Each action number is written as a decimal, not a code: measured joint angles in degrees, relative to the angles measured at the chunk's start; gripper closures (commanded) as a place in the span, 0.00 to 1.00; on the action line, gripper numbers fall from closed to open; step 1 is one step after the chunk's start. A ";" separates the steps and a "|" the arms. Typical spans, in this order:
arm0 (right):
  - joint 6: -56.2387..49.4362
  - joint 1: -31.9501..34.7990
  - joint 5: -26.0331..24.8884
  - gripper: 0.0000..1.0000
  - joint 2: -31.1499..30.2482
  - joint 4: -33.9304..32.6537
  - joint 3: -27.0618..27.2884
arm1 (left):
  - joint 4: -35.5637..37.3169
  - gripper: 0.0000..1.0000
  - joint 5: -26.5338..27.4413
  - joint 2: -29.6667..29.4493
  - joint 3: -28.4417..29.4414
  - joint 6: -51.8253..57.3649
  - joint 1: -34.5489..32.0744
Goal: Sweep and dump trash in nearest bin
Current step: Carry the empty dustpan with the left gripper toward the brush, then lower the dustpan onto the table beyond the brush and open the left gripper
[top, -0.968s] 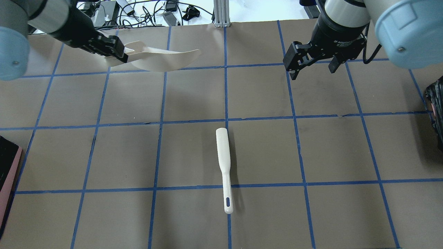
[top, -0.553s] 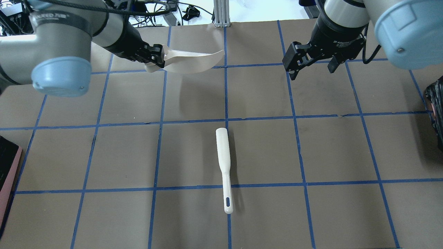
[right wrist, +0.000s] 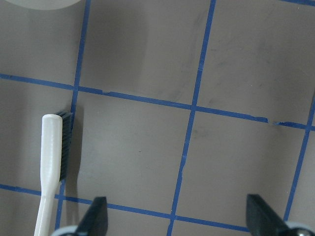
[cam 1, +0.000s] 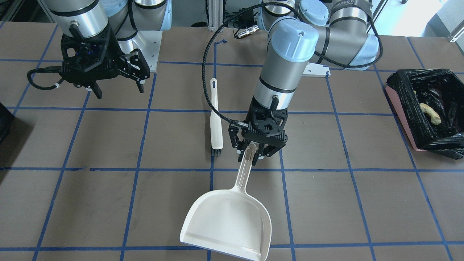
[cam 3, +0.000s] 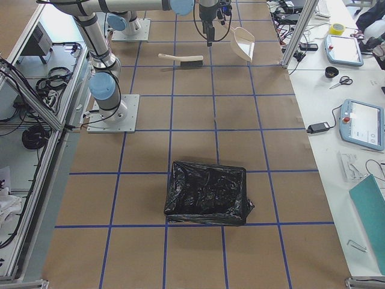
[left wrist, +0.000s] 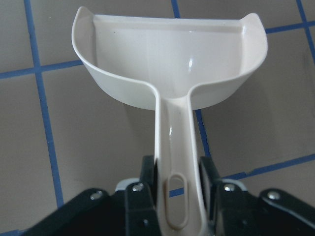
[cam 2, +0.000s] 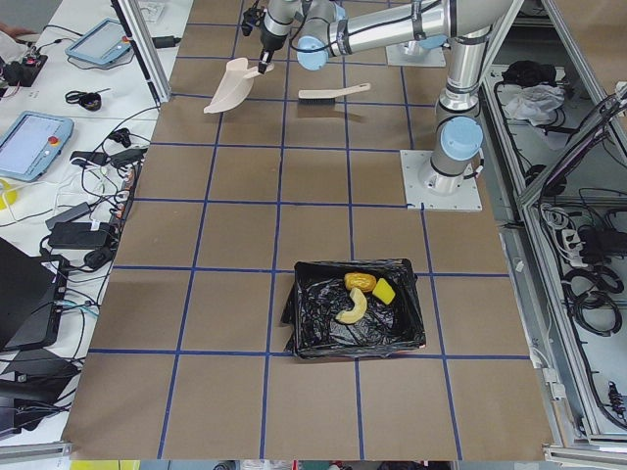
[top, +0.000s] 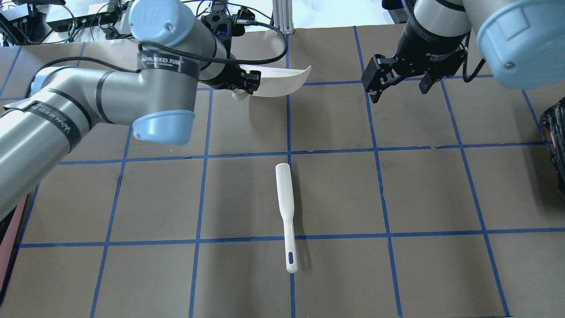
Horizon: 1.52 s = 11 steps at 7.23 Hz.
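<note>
- What is lying in the bins right now?
- The pink bin (cam 1: 401, 119), lined with a black bag, is standing at the end of the desk (cam 1: 108, 203) on the robot's left. All 3 pieces of trash are lying inside it: the potato-like lump (cam 2: 359, 282), the sponge piece (cam 2: 383, 291) and the curved bread (cam 2: 353, 309).
- And the other containers?
- An all-black bin (cam 3: 207, 192) is sitting at the opposite end, showing only crinkled plastic. The dustpan (cam 1: 228, 221) is showing a bare white scoop.
- What is holding the dustpan?
- The left jaws are clenching its handle and holding it out over the middle of the desk, well apart from the pink bin. The right jaws are hanging spread wide, gripping nothing. The brush (top: 284, 198) is lying flat on the desk.
- Is any writing showing?
- A band (top: 161, 62) on the left arm (top: 110, 95) is reading "WANEED". The characters after it are too small to read.
</note>
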 measured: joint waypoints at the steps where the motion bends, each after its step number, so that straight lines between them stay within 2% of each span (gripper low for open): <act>1: 0.00 0.00 0.06 0.00 0.00 -0.31 0.00 | 1.77 1.00 1.10 -1.56 -0.03 -1.85 -1.36; 6: 0.27 0.21 0.26 0.00 -0.07 -1.53 -0.07 | 5.37 1.00 4.69 -6.32 -0.06 -7.51 -7.52; 11: 0.25 0.32 0.91 0.00 -0.20 -1.52 -0.05 | 2.63 1.00 5.14 -6.86 -0.25 -12.99 -9.26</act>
